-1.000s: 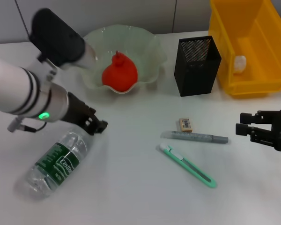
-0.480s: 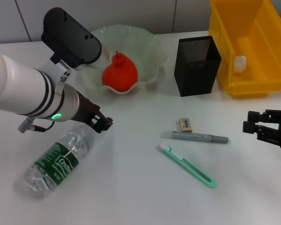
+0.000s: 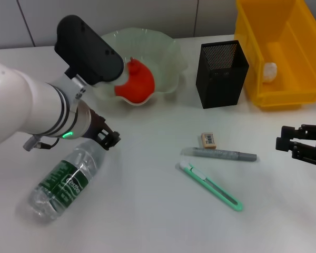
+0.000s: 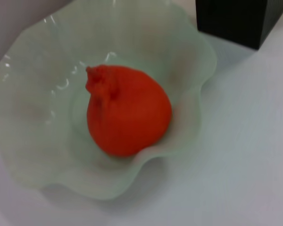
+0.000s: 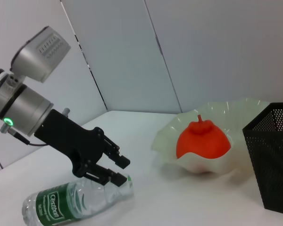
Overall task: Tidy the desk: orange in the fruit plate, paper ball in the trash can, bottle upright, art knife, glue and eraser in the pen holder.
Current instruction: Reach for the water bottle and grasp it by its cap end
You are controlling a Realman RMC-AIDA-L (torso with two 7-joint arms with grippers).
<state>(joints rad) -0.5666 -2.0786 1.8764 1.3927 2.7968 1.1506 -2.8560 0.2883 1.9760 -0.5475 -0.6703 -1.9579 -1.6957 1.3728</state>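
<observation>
Left gripper (image 3: 111, 139) sits at the neck end of the bottle (image 3: 63, 176), fingers parted near the cap region; the right wrist view shows the gripper (image 5: 114, 170) with both fingers above the bottle's neck, a gap between them, contact not confirmed. Bottle (image 5: 78, 205) lies on its side on the table (image 3: 147, 221), at about 8 o'clock from table centre, cap end pointing toward 1 o'clock.

Right gripper (image 3: 294, 146) hovers at 3 o'clock, well apart from any object, fingers apart and holding nothing.

Orange (image 3: 137, 81) rests in the plate (image 3: 166, 58) at 11 o'clock; the left wrist view confirms the orange (image 4: 127, 115) seated in the plate (image 4: 33, 117) bowl. Pen holder (image 3: 221, 74) stands upright at 1 o'clock, just beside the yellow bin (image 3: 279, 52) at 2 o'clock. Paper ball (image 3: 269, 71) lies inside the bin.

Eraser (image 3: 208, 139), glue (image 3: 218, 154) and knife (image 3: 210, 186) lie flat on the table at roughly 4 o'clock, close together, eraser just beside the glue, knife near it and slanted
</observation>
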